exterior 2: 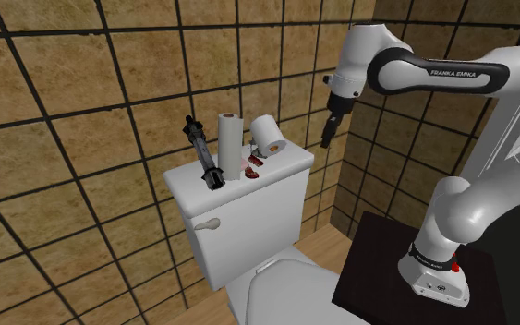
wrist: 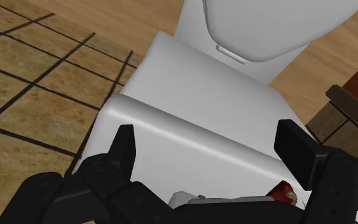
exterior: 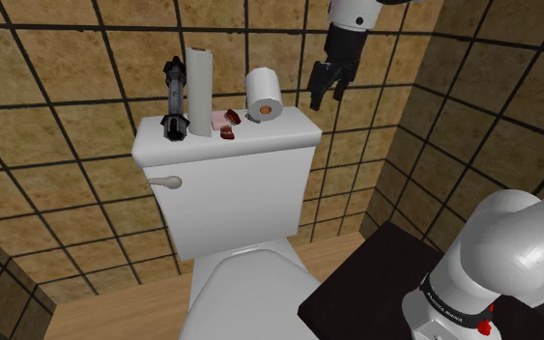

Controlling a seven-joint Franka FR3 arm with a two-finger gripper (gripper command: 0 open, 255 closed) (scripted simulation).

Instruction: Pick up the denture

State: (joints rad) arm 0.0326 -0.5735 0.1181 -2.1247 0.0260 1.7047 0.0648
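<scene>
The tool (exterior: 327, 95) hangs wide open above the end of the tank lid (exterior: 284, 135), and the denture (exterior: 227, 123) lies there between a tall roll (exterior: 199, 92) and a paper roll (exterior: 264, 94), so the approach seems unfinished: next it should come over the denture, descend and close.

The white arm (exterior 2: 405, 69) rises, bends at the elbow and reaches toward the second exterior view's left; the black gripper (exterior: 327, 95) hangs pointing downward; its fingers (wrist: 124, 147) stand apart, clasping nothing.
</scene>
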